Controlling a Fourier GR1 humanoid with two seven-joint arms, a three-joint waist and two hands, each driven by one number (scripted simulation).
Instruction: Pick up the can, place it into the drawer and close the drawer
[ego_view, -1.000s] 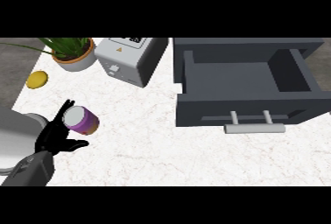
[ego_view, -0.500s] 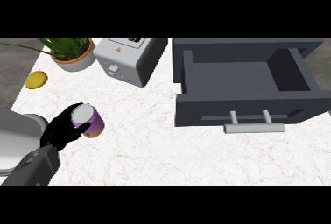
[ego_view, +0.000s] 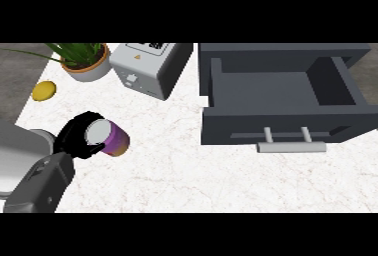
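while the left hand (ego_view: 74, 137) curls round the purple can (ego_view: 109, 139), no readable label, drawer (ego_view: 280, 122) seemingly open

The black left robot hand (ego_view: 74, 137) covers the left side of the purple can with the silver top (ego_view: 108, 138), so that side cannot be seen. Left of the can, a grey rounded shape (ego_view: 18, 155) is cut off by the edge. Up from the can, the green plant in its grey pot (ego_view: 83, 59) loses its leaf tips at the top. The marks on the white toaster (ego_view: 150, 67) are too small to read.
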